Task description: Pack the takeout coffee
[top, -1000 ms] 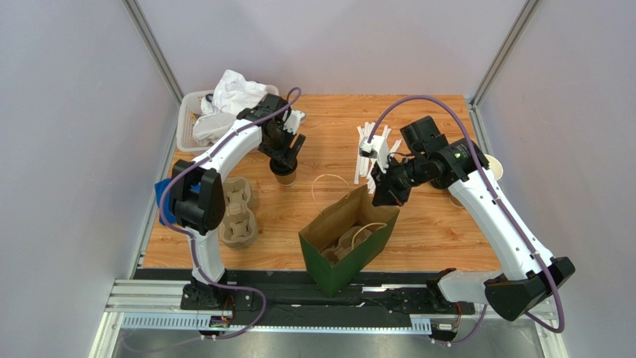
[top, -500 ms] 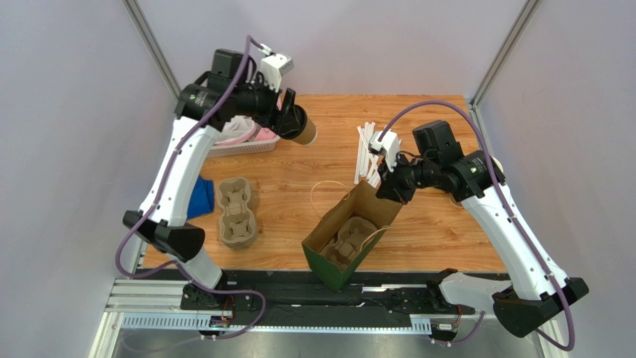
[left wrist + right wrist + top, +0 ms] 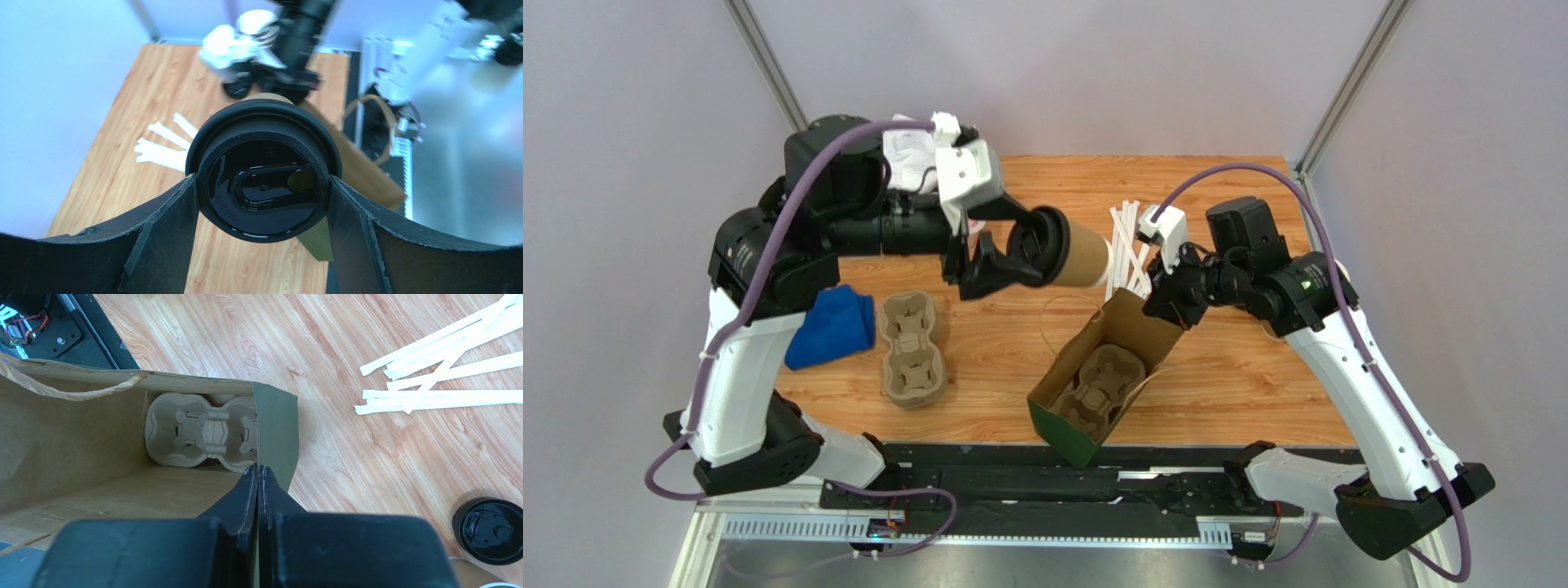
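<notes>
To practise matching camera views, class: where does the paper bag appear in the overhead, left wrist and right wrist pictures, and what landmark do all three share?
Top external: the paper bag sits open at lower centre.
Left wrist: its brown side shows right of centre, behind the takeout coffee.
Right wrist: it fills the left half, rim pinched by the right end effector.
Shared landmark: the white straws.

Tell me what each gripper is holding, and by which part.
Left gripper holds the coffee cup by its black lid; right gripper pinches the paper bag at its top edge.
</notes>
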`<state>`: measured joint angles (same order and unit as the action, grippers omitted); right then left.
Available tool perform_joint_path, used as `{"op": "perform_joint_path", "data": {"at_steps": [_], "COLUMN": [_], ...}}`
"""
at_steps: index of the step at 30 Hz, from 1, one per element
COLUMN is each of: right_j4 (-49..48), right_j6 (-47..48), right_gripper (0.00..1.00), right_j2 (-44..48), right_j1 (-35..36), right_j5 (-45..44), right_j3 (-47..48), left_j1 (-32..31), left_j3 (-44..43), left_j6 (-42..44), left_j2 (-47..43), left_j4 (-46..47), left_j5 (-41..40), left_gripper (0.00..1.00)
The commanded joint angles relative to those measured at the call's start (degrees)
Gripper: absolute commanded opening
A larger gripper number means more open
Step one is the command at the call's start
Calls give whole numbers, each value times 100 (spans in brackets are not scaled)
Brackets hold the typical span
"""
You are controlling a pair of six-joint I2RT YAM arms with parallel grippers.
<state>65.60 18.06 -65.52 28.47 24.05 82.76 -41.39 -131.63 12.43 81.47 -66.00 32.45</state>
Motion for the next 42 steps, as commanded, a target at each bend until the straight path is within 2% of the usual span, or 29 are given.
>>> {"op": "perform_joint_path", "data": {"at_steps": [1,2,6,12,18,28,34,42], "right_j4": [-285,-276,-224,-259,-311,-399,-575,-505], "right_j6": [-329,-382,-523,-831,-1121,-1481,-1674,-2114], "right_gripper": [0,0,0,0,0,0,0,0], "right_j2": [13,13,12,74,162,303,355,355], "right_j1": [27,18,27,27,27,27,18,-43], "right_j5": [-120,-111,-155,-252,-217,-348,-604,-403], "right_j3": [214,232,311,434,311,-119,-296,-295], "left_j1": [-826,-1158,-1766,-2189,-2496,-2655,-2734,-2734], "left_j3": [286,357,761,1420,1553,1948,1685,2247], "left_j6": [682,743,1069,1253,1394,1543,1754,1948], "left_j2": [-175,-202,-149,-44,158,413,632,642], "left_j4": [-142,-142,-142,192,254,315,-26,43], "left_j5": [-317,-396,-1098,-1759,-2128,-2146,-1997,-2023], "left_gripper": [16,16,15,13,13,11,11,10]}}
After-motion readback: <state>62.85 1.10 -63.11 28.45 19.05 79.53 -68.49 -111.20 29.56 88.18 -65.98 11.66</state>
